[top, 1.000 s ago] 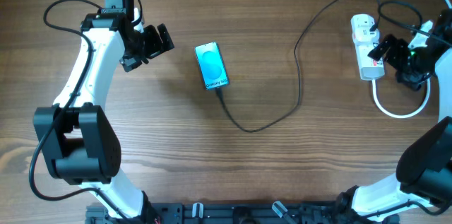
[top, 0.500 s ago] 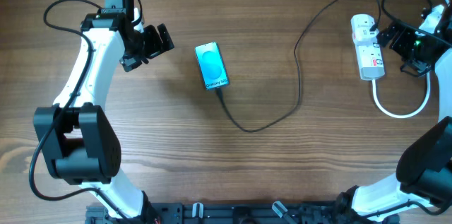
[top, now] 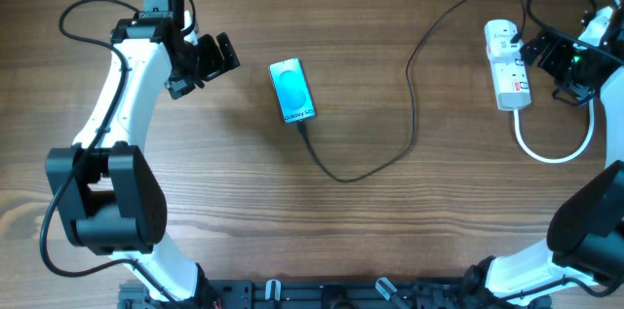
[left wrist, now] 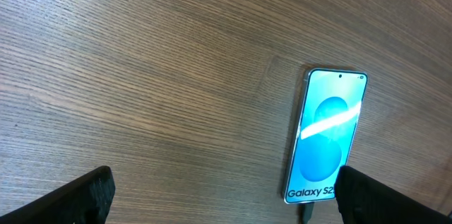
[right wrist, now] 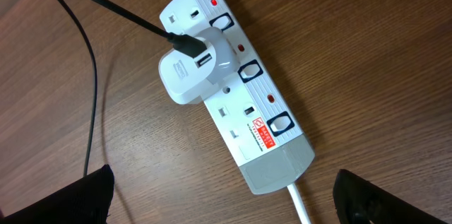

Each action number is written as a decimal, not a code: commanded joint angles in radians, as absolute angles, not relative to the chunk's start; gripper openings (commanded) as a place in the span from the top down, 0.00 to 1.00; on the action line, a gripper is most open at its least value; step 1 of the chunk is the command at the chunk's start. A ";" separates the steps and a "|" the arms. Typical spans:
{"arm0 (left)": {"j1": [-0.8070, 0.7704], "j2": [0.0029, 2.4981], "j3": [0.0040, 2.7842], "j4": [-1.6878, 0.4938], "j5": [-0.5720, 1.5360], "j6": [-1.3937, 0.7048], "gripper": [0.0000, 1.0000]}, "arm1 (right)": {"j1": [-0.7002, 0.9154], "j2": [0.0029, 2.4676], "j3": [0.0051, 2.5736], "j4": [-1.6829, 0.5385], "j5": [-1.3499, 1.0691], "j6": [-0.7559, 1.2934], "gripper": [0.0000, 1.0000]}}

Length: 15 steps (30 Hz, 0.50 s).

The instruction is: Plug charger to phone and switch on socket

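Note:
The phone (top: 292, 91) lies flat mid-table, its light blue "Galaxy S25" screen up; it also shows in the left wrist view (left wrist: 326, 135). The charger, a thin black cable (top: 412, 104), runs from the phone's lower end to a white plug (right wrist: 194, 70) in the socket. The socket, a white power strip (top: 507, 65), lies at the far right and fills the right wrist view (right wrist: 240, 90). My left gripper (top: 213, 58) is open and empty, left of the phone. My right gripper (top: 548, 67) is open and empty, just right of the socket.
A thicker white cable (top: 546, 148) loops from the socket's near end toward the right edge. The black cable bows across the middle right of the wooden table (top: 244, 202). The arm bases stand at the front left and front right.
My right gripper has moved up and to the right, away from the socket's lower end, then held still. The left arm, phone and cable have not moved.

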<state>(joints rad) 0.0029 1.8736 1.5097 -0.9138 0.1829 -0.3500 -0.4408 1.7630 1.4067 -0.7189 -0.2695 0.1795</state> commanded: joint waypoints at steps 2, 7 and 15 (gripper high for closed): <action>-0.032 1.819 1.519 -0.913 0.173 -0.345 0.00 | -0.435 1.761 1.398 -0.715 -0.283 0.186 0.01; -0.147 1.662 1.519 -0.913 0.173 -0.345 0.00 | -0.435 1.761 1.398 -0.715 -0.282 0.186 0.00; -0.199 1.340 1.519 -0.914 0.173 -0.345 0.00 | -0.435 1.761 1.398 -0.715 -0.283 0.186 0.00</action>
